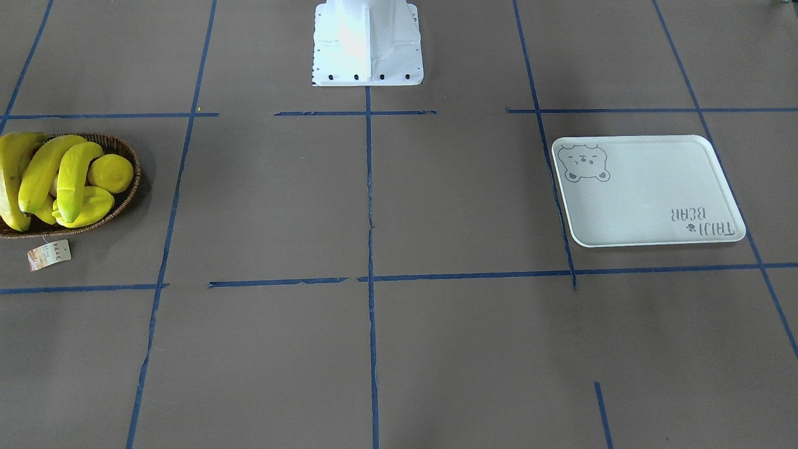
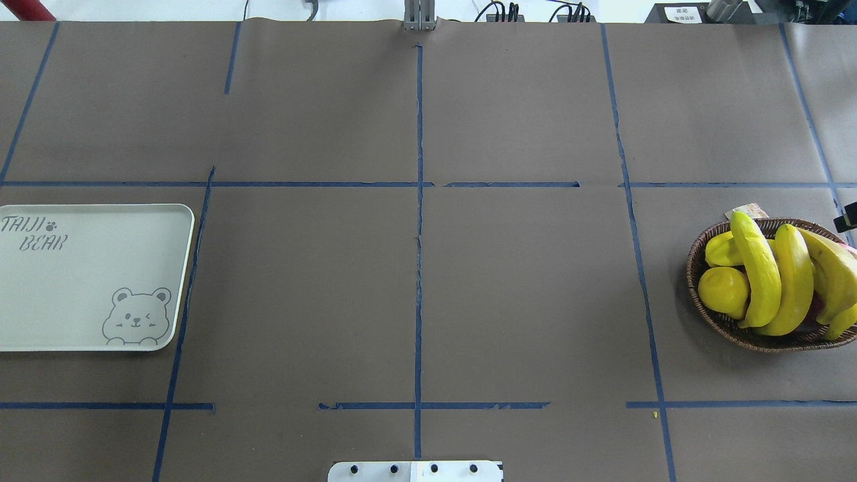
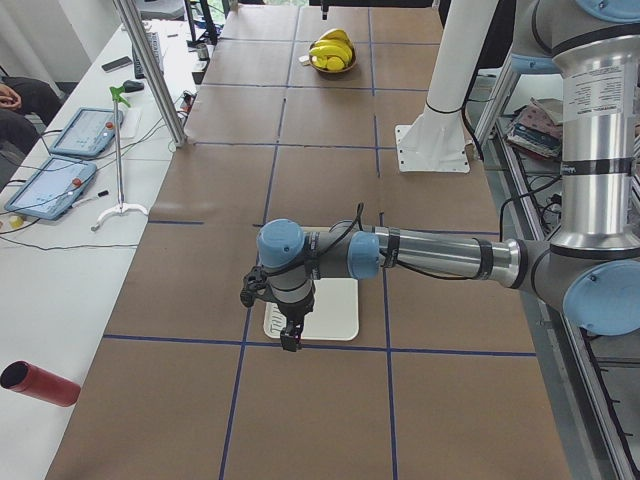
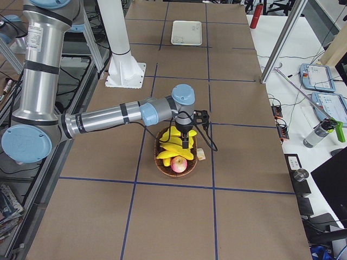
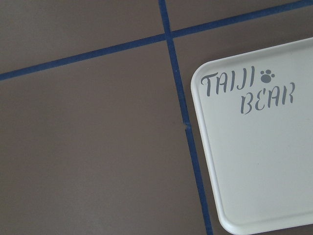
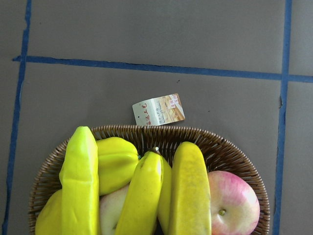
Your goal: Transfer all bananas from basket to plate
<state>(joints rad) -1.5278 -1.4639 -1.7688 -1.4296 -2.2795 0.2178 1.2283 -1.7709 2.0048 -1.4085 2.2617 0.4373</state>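
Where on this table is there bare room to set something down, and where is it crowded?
The plate is bare, though the left tool hangs at its lettered end. So is the table between plate and basket, crossed only by blue tape. The basket is crowded: bananas heaped with a lemon and an apple, with the right tool hanging above them.

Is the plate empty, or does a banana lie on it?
Empty. The plate shows only its own print on a bare surface, and the bananas all lie in the basket.
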